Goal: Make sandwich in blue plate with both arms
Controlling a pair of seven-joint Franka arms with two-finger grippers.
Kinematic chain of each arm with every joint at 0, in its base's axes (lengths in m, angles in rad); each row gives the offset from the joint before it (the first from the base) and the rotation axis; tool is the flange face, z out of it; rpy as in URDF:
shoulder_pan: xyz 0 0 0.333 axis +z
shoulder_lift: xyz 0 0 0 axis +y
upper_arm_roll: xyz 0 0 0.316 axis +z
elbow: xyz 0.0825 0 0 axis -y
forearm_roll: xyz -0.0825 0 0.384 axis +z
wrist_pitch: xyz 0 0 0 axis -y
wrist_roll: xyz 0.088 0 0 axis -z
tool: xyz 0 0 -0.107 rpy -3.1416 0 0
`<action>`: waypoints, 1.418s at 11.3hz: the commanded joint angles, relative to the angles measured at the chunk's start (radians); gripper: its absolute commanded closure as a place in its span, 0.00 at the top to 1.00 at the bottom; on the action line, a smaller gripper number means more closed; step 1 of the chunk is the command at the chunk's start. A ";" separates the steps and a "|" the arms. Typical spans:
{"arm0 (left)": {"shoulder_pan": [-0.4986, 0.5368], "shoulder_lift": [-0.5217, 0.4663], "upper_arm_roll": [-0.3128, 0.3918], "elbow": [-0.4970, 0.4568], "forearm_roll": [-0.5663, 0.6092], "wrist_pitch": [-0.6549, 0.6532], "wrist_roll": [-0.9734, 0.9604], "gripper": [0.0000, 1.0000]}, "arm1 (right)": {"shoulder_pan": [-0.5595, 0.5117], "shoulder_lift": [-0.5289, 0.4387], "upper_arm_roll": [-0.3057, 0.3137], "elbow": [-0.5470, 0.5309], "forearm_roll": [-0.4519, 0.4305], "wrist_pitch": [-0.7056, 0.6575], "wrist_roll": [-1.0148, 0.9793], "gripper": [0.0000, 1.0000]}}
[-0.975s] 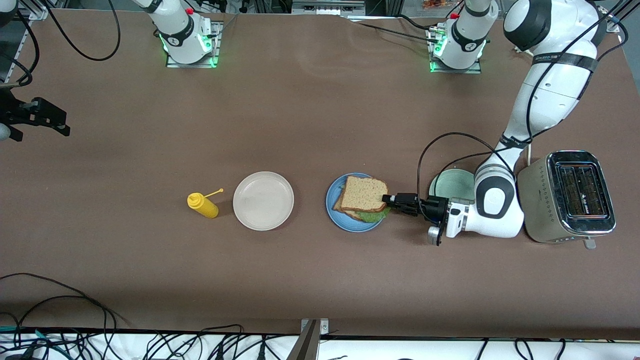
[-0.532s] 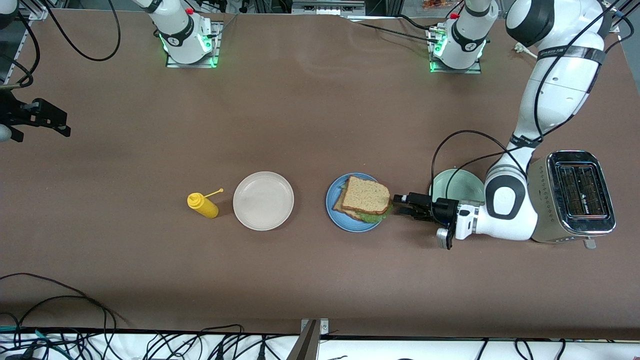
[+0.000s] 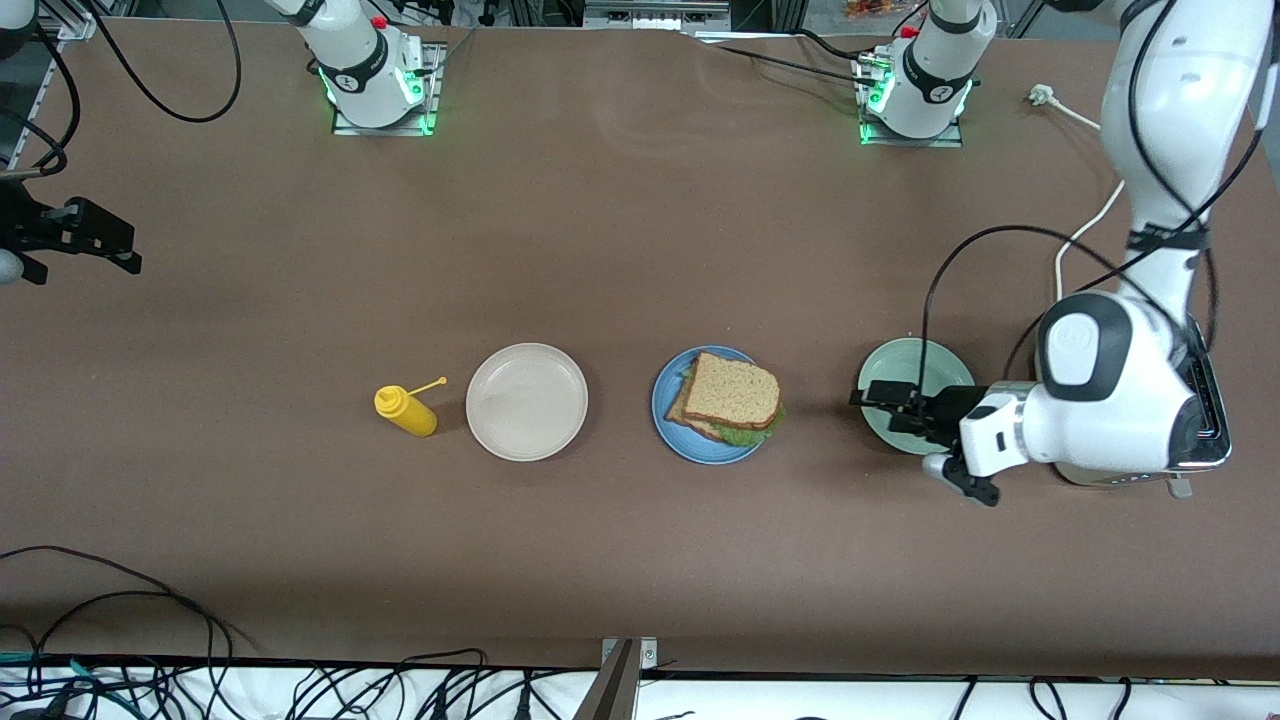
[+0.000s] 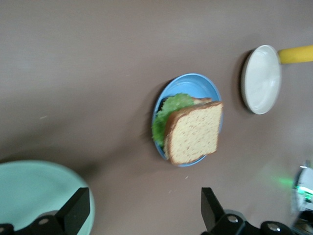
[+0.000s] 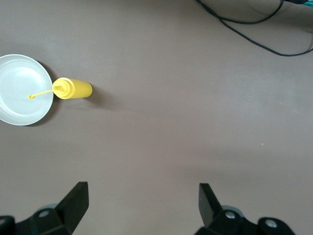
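Brown table (image 3: 620, 250): sandwich (image 3: 731, 397) released onto blue plate (image 3: 672, 418), left gripper (image 3: 885, 405) withdrawn over mint plate (image 3: 925, 368), jaws apart; right gripper (image 3: 85, 240) parked, jaws apart; assembly judged done.

Yellow bottle (image 5: 73, 88) beside white plate (image 5: 22, 88)

The brown surface (image 3: 640, 250) carries a row of things: a yellow bottle (image 3: 406, 410) standing upright, a white plate (image 3: 527, 401), a blue plate (image 3: 690, 440), a mint plate (image 3: 915, 362) under the left tool (image 3: 872, 403), and a toaster (image 3: 1200, 440) at the left arm's end.
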 commanded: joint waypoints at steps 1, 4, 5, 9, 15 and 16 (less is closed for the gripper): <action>0.000 -0.180 0.010 -0.027 0.217 -0.076 -0.167 1.00 | 0.002 0.005 -0.003 0.015 -0.014 -0.008 0.001 1.00; -0.002 -0.348 0.009 -0.025 0.381 -0.166 -0.334 1.00 | 0.010 0.005 0.002 0.015 -0.007 -0.009 0.018 1.00; -0.002 -0.401 0.009 -0.025 0.412 -0.192 -0.364 1.00 | 0.013 0.005 0.002 0.017 0.002 -0.009 0.017 1.00; -0.017 -0.575 -0.016 -0.022 0.481 -0.322 -0.416 1.00 | 0.010 0.005 -0.004 0.017 0.082 -0.009 0.014 1.00; -0.005 -0.607 -0.097 0.010 0.480 -0.409 -0.491 1.00 | 0.008 0.005 -0.006 0.015 0.080 -0.009 0.001 1.00; -0.004 -0.621 -0.091 0.012 0.480 -0.410 -0.504 1.00 | 0.008 0.005 -0.006 0.015 0.080 -0.008 0.001 1.00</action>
